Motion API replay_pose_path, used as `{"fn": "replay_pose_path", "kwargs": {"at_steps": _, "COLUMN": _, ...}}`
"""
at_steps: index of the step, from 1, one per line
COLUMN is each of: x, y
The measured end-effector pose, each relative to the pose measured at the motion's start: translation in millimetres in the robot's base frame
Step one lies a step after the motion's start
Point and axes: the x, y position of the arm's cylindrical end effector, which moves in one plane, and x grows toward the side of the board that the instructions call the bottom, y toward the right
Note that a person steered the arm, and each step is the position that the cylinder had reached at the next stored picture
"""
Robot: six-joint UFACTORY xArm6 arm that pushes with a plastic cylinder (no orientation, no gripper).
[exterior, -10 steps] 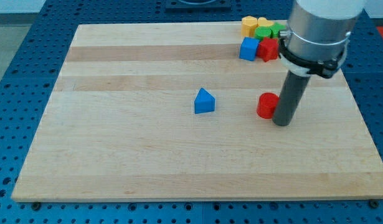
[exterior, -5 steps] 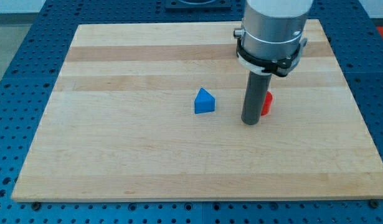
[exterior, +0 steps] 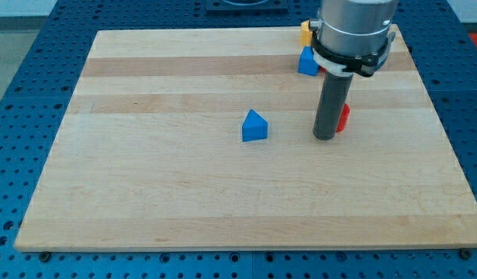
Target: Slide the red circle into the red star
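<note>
The red circle (exterior: 343, 118) shows only as a sliver on the right side of the rod, in the right half of the board. My tip (exterior: 324, 137) rests on the board against the circle's lower left side. The red star is hidden behind the arm's grey body at the view's top right. A blue triangular block (exterior: 254, 125) lies to the left of my tip, apart from it.
A cluster of blocks sits at the board's top right corner; only a blue block (exterior: 307, 62) and a yellow block (exterior: 305, 30) show past the arm. The wooden board (exterior: 145, 178) lies on a blue perforated table.
The rod went from the circle's right side to its left, then moved up and right. The red circle has shifted a little to the right and up.
</note>
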Motion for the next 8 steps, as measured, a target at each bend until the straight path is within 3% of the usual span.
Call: {"fn": "replay_pose_path", "kwargs": {"at_steps": 8, "x": -43.0, "y": 33.9}}
